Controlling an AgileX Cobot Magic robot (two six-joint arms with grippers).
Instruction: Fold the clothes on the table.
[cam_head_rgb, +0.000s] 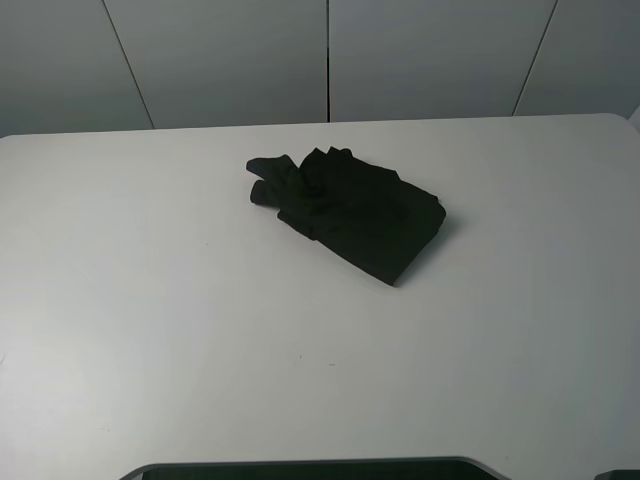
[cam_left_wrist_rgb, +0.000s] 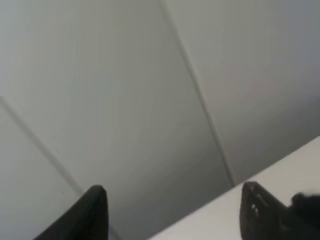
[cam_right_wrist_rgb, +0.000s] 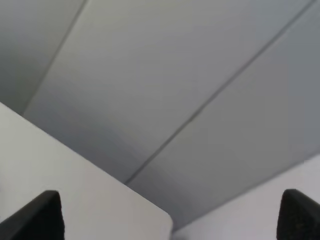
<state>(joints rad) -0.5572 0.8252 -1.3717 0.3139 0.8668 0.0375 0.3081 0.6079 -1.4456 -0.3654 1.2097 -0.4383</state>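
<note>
White table (cam_head_rgb: 150, 330) under grey wall panels (cam_head_rgb: 215, 60), with the black clothes (cam_head_rgb: 350, 212) bundled just right of centre, toward the far edge.

Both grippers hold nothing and point at the wall: the left gripper (cam_left_wrist_rgb: 172, 212) has its fingers part open, and the right gripper (cam_right_wrist_rgb: 172, 215) is spread wide.

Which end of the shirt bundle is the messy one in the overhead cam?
The far-left end of the black T-shirt: it is bunched into lumpy folds, while the near-right end lies flat with a straight edge on the white table.
</note>
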